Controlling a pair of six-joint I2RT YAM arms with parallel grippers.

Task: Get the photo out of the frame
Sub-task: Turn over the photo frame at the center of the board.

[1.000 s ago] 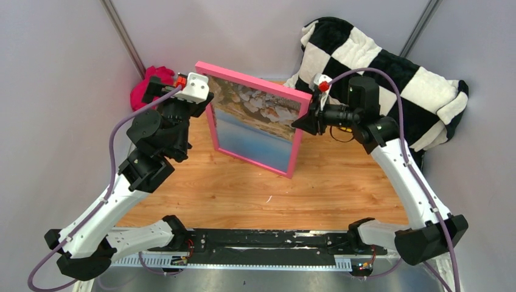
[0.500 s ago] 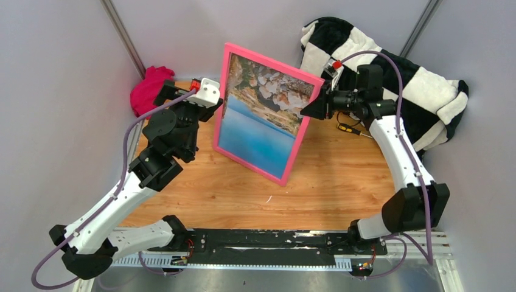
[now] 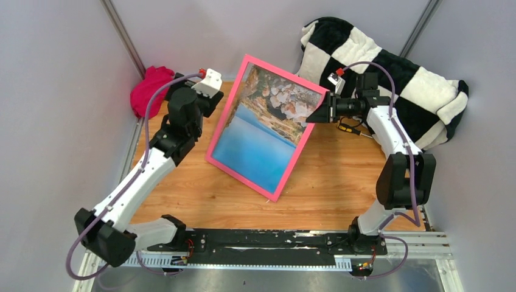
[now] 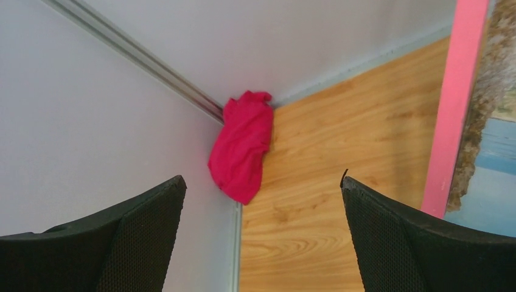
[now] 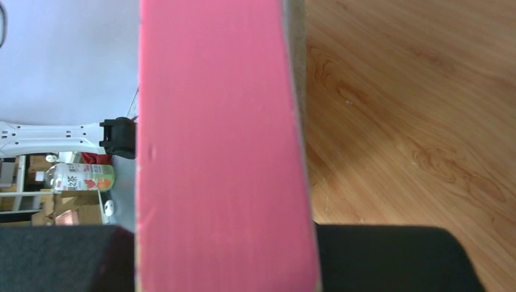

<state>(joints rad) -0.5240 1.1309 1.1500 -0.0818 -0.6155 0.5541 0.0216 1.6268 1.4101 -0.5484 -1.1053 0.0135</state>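
The frame, thin and bright pink, stands tilted on the wooden table, its lowest corner near the middle. The photo of rocks and blue sea fills its front, facing me. My right gripper is shut on the frame's upper right edge. In the right wrist view that pink edge runs between the black fingers. My left gripper is open and empty, a little left of the frame. In the left wrist view the frame's pink border is at the right, outside the fingers.
A magenta cloth lies bunched in the back left corner, seen ahead of the left gripper. A black-and-white checkered blanket is heaped at the back right. A small yellow-handled tool lies beneath the right wrist. Grey walls close in on three sides.
The frame has swung right and tipped back, with the right gripper still on its edge. My left gripper has stayed open, come down and moved a little to the right.
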